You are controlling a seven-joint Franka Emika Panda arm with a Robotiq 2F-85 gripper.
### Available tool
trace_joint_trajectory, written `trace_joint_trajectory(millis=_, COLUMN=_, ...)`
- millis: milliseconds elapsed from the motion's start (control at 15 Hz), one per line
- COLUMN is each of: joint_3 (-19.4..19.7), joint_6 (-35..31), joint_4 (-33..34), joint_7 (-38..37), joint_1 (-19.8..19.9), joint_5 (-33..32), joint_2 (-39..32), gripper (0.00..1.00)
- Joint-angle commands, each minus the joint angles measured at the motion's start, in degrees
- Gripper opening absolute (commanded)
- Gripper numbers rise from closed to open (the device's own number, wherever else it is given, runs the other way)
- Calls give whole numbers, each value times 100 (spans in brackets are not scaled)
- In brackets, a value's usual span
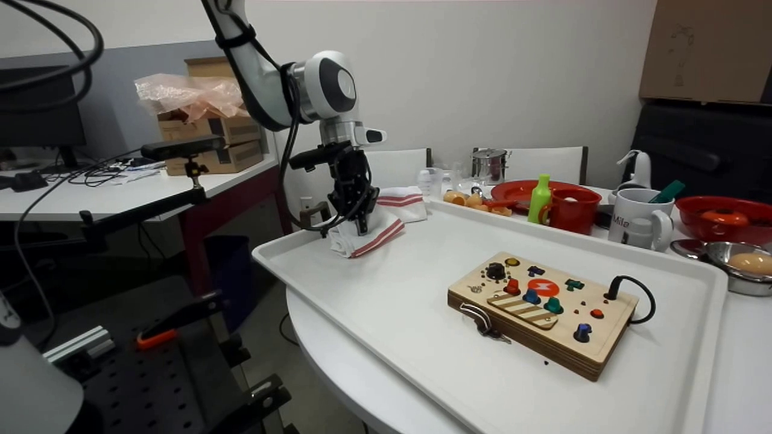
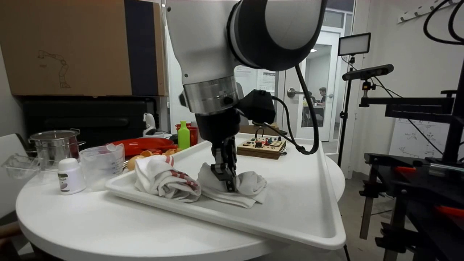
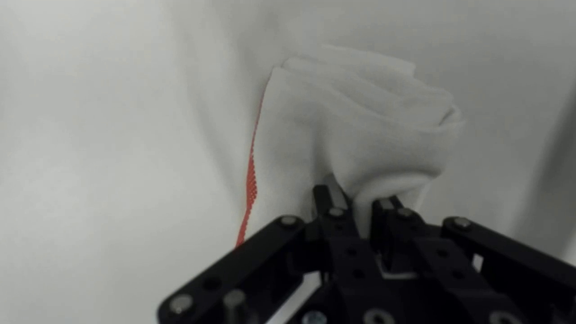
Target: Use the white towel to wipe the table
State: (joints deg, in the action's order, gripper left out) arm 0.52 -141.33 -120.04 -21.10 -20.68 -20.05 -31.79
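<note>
A white towel with red stripes (image 1: pixel 371 238) lies crumpled on the white tray's far end in an exterior view. In an exterior view it shows as a plain white bunch (image 2: pixel 252 185) beside a red-striped bunch (image 2: pixel 165 179); I cannot tell whether these join. My gripper (image 3: pixel 355 202) points down with a white fold of towel (image 3: pixel 373 135) pinched between its fingers. The gripper also shows in both exterior views (image 1: pixel 362 226) (image 2: pixel 228 185), its fingertips down in the cloth at tray level. The fingertips' very ends are hidden by cloth. The white round table (image 2: pixel 145 232) is under the tray.
The white tray (image 1: pixel 386 337) has a raised rim and holds a wooden control box (image 1: pixel 543 307) with knobs and a cable. Along the tray's side stand a green bottle (image 1: pixel 540 199), a red mug (image 1: pixel 573 210), a white mug (image 1: pixel 639 220), a pot (image 2: pixel 54 146) and a measuring cup (image 2: pixel 101 163).
</note>
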Motion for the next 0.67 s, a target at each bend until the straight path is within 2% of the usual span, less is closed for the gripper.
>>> trace_joint_trajectory(millis=0, joint_3=138, joint_6=-26, joint_4=-358, joint_7=-9, joint_1=73, joint_5=-88, joint_2=175, gripper=3)
trace_joint_trajectory(millis=600, joint_3=819, joint_6=-31, joint_4=-599, joint_7=-270, joint_1=444, joint_5=-246, joint_2=238, gripper=3)
